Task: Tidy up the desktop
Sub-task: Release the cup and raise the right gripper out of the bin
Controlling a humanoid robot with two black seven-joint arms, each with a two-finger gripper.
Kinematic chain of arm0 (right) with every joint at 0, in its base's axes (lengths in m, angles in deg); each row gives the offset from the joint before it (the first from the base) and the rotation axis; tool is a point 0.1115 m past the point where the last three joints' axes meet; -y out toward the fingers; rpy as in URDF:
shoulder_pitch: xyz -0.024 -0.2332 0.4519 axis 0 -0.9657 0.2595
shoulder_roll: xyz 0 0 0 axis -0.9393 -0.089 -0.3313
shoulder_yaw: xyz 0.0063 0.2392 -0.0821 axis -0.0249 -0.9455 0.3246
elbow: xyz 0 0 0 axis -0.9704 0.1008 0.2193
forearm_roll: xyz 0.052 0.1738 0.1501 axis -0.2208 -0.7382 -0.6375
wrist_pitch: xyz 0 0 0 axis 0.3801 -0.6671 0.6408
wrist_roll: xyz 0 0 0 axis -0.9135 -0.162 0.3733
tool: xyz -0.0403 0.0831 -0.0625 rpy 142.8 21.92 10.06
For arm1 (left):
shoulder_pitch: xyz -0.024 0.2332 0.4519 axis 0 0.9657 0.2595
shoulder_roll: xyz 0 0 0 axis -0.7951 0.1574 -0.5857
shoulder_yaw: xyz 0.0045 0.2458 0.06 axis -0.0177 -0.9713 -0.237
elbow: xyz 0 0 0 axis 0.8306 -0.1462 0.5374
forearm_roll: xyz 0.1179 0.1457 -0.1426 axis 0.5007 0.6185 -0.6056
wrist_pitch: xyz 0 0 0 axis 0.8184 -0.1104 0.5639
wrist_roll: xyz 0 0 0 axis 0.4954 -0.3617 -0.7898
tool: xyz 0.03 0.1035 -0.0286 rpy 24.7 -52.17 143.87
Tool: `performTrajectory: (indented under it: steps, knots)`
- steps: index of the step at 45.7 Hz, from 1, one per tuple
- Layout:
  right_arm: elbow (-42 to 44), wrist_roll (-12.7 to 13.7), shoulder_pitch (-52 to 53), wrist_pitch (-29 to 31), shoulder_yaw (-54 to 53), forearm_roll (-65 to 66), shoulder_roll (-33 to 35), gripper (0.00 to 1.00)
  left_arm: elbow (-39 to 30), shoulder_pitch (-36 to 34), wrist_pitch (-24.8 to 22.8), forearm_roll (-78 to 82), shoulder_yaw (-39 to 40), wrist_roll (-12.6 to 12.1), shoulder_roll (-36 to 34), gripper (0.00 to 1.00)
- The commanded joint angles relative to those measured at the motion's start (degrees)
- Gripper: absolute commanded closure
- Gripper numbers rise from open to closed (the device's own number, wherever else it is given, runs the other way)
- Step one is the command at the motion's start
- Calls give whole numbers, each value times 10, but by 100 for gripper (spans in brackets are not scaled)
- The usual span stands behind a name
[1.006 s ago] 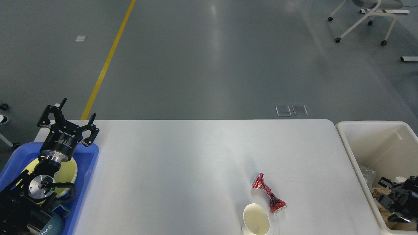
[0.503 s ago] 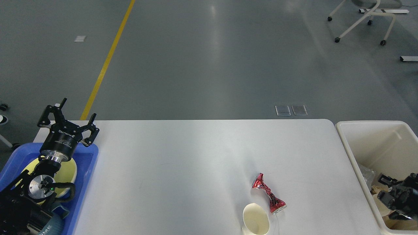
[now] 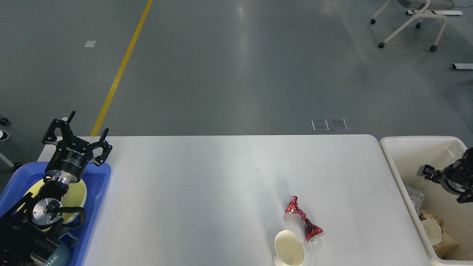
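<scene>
Head view, looking forward and down over the white counter (image 3: 207, 177), the desktop to be tidied. Two items lie on its near right part: a crushed red can (image 3: 303, 219) on its side and, just beside it at the near edge, a cream paper cup (image 3: 289, 252) with its mouth toward the camera. Left hand (image 3: 78, 135) hovers with fingers spread wide and empty above the far corner of the blue tray (image 3: 105, 184), which holds a pale yellow plate (image 3: 78, 192). Right hand (image 3: 426, 172) hangs above the cream bin (image 3: 397, 173), whose near end holds crumpled paper (image 3: 439, 231); its fingers are too dark and small to separate, so their spread cannot be told. Judged step: between items, nothing gripped by the left hand. Probable next move: reach to the can or cup, approaching low enough to span a flattened, irregular form.
</scene>
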Motion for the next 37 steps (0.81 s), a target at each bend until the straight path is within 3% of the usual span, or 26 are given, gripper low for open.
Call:
performTrajectory:
  steps: [1,11,17,28,37]
  knots:
    - [-54,2,122,118,77,-7,-8,0,0,0,0,0,0,0,0,4]
    - [-229,5,349,253,159,-9,-28,0,0,0,0,0,0,1,0,4]
    - [-327,6,477,301,185,-36,-46,0,0,0,0,0,0,0,0,4]
    - [-502,12,664,299,220,-142,-67,0,0,0,0,0,0,0,0,4]
    - [-587,12,730,288,220,-191,-75,0,0,0,0,0,0,0,0,4]
